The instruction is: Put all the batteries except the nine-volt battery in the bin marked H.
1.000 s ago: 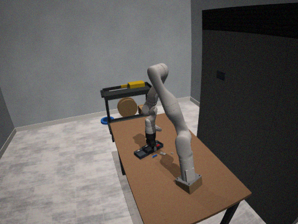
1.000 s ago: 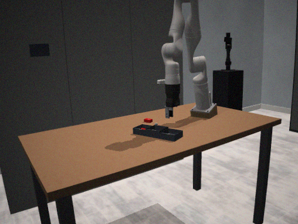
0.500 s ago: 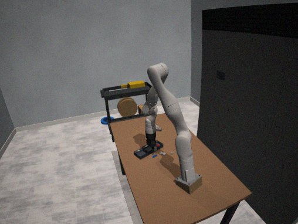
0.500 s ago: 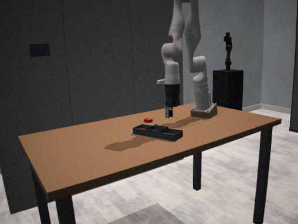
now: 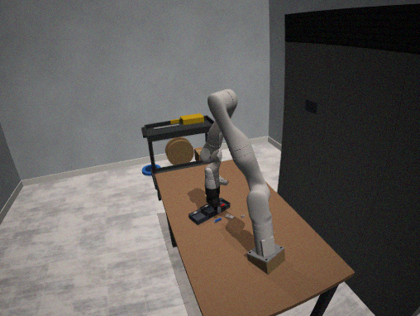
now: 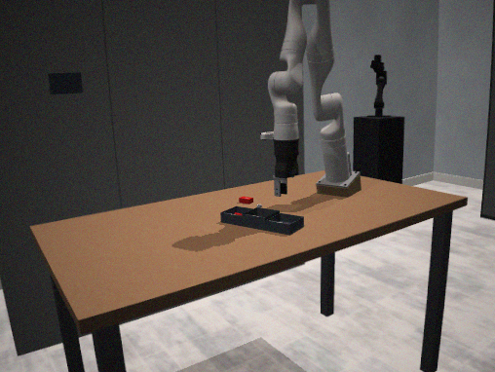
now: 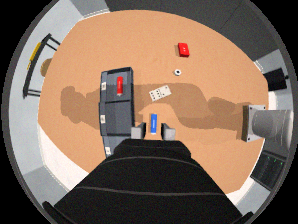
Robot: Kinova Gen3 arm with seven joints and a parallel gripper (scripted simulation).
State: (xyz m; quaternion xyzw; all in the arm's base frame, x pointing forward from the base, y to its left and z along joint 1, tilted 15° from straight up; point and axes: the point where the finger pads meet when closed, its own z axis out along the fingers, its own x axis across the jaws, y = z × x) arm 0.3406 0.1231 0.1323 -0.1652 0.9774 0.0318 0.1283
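Your view: wrist, left to right.
Bin row (image 5: 198, 221) (image 6: 258, 223) (image 7: 118, 102): on the table; you can't read its letters here.
Red cylinder (image 5: 222, 205) (image 6: 238, 214) (image 7: 119, 86): in the end compartment farthest from the gripper.
Gripper (image 5: 217, 208) (image 6: 280, 194) (image 7: 153, 128): above the table, jaws partway open, gripping nothing.
Blue battery (image 5: 217, 220) (image 7: 153, 123): on the table beside the bins.
Domino (image 5: 229, 216) (image 7: 160, 93): flat.
Pale ring (image 5: 242, 216) (image 6: 259, 205) (image 7: 175, 72): near the red block (image 6: 246, 200) (image 7: 183, 49).
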